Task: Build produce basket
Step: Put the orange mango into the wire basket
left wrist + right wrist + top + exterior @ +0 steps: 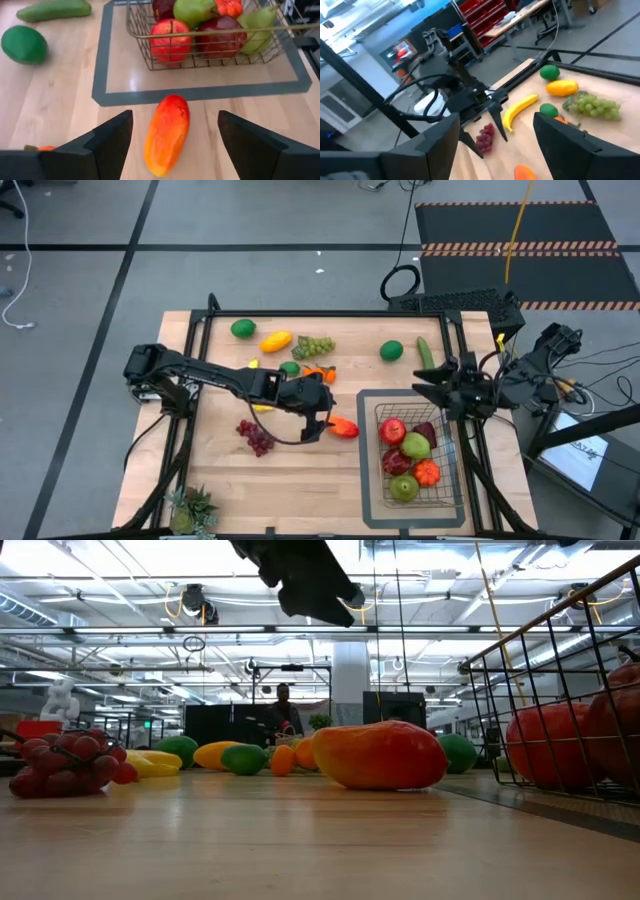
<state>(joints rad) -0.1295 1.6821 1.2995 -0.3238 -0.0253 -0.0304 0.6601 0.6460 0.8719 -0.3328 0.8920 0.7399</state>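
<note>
An orange-red mango [166, 134] lies on its side on the wooden table just left of the basket [415, 480]. My left gripper [175, 117] hangs open above it, one finger on either side, well clear of it in the low view [300, 580]. The dark wire basket stands on a grey tray [102, 75] and holds red apples [170, 40], pears and an orange fruit. My right gripper [428, 387] is open in the air over the basket's far edge, holding nothing [495, 132].
Loose produce lies toward the far edge: three limes [243, 328] [391, 350], a yellow fruit [275, 341], green grapes [315, 345], a cucumber [425, 353] and a banana [520, 111]. Red grapes [257, 437] lie near the mango. A spiky potted plant [192, 508] stands at the near left corner.
</note>
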